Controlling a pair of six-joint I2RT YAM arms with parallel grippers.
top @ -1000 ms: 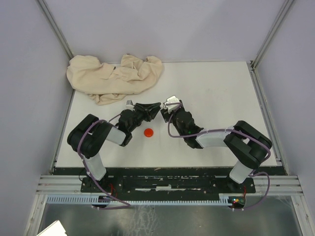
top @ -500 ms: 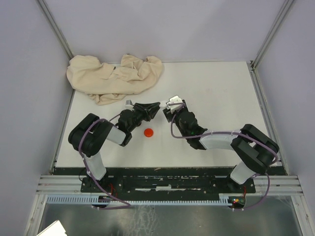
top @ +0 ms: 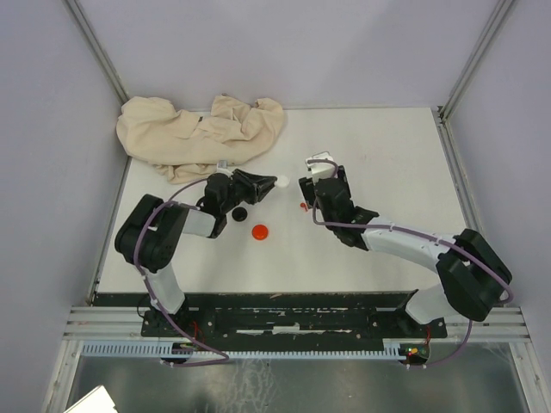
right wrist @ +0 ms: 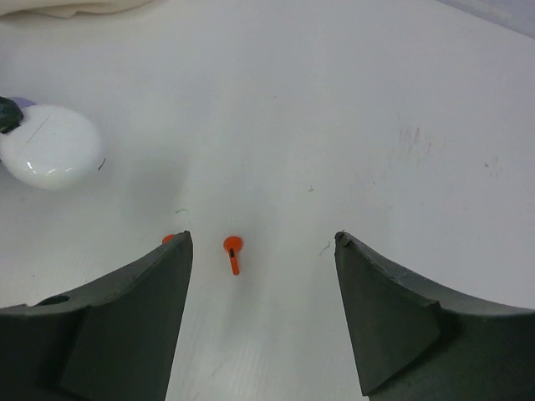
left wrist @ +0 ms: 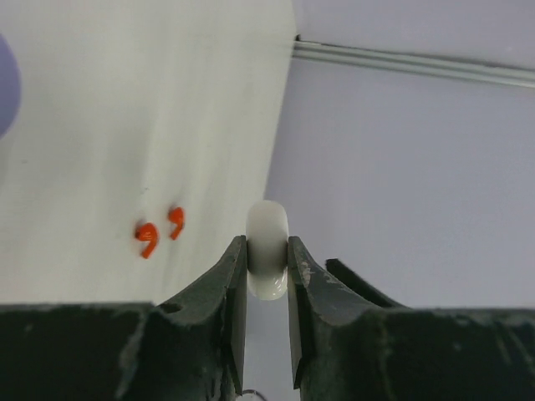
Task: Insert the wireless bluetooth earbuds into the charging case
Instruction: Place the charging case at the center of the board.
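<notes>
My left gripper [top: 272,181] is shut on a white round charging case [top: 281,181], held edge-on between its fingers in the left wrist view [left wrist: 267,251] and lifted off the table. Two tiny red earbuds [top: 304,205] lie on the white table; the left wrist view shows both [left wrist: 148,238]. My right gripper [top: 310,194] is open and empty just above them. In the right wrist view one red earbud [right wrist: 233,251] lies between the open fingers, and the other [right wrist: 169,238] peeks out beside the left finger. The white case [right wrist: 48,157] shows at upper left.
A red round disc [top: 260,231] and a black round disc [top: 238,212] lie near my left arm. A crumpled beige cloth [top: 198,133] fills the far left corner. A purple rounded shape [left wrist: 4,83] sits at the left wrist view's edge.
The two grippers have drawn apart. My left gripper stayed about in place with the white case. My right gripper moved right and farther, open, uncovering the red earbuds. The black disc now shows.
</notes>
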